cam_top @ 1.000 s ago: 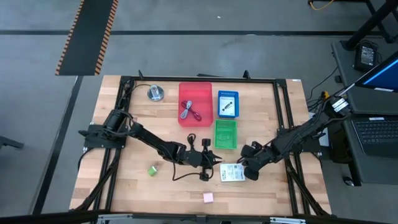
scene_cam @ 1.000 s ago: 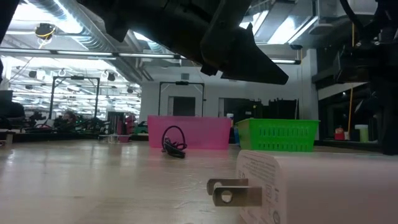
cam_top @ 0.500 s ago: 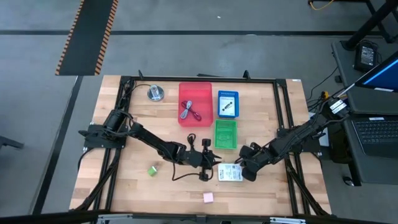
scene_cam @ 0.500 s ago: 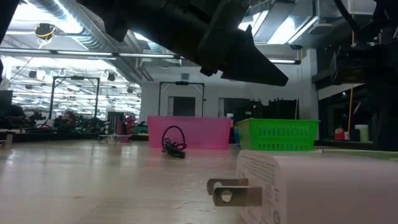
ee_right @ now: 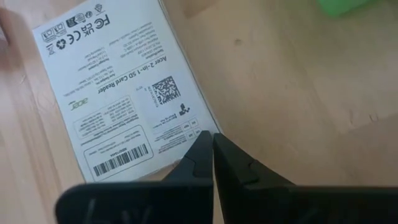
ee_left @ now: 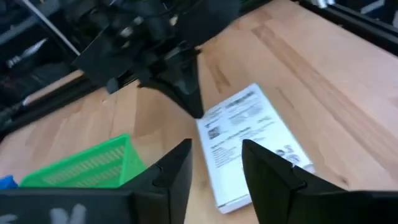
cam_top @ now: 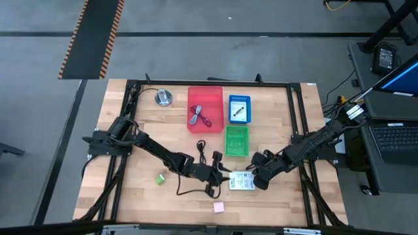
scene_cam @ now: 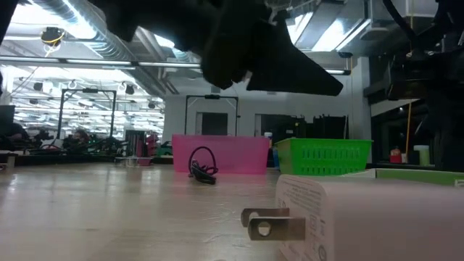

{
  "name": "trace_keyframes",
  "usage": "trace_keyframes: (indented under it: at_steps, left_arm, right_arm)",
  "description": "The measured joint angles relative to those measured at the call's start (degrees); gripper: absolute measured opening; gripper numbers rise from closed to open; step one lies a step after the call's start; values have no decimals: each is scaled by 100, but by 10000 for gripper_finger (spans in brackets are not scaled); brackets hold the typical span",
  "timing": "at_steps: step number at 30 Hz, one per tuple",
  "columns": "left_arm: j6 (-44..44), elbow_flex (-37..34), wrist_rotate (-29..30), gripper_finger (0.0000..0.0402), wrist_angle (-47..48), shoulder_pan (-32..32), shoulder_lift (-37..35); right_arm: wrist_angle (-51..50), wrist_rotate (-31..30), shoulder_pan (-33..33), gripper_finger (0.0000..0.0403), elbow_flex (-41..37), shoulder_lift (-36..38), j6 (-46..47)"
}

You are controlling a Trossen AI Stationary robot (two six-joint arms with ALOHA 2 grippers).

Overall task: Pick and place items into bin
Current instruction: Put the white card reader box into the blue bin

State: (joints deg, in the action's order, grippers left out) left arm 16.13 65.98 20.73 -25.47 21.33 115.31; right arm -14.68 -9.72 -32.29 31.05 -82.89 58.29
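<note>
I see my left tool (cam_top: 219, 177), fingers apart, just left of the white packet (cam_top: 243, 181) at lower centre, my right tool (cam_top: 256, 181) pinched together at its right edge.

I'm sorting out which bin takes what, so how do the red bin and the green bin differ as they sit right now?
The red bin is larger than the green bin. The red bin has smooth solid walls; the green bin's walls are a mesh lattice, clear in the low view. The red bin holds a coiled cable; the green bin looks empty from above. The red bin sits at the table's far edge; the green bin sits nearer the middle. Both are open-topped, rectangular and upright.
</note>
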Motion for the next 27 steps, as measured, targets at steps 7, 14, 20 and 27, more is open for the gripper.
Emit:
trace_keyframes:
  at_steps: [7,14,20,27]
  left_arm:
    - [56,0,398,170,-1,237,0]
    - [-82,0,360,170,-2,360,-2]
    - [-56,0,235,168,21,444,-2]
    - [-53,0,205,170,542,451,-7]
  right_arm:
    - [-4,5,0,0,0,0,297]
    - [-7,-8,0,0,-2,0,752]
    - [173,-26,0,0,-26,-16,921]
    - [278,-85,0,0,-39,-31,1363]
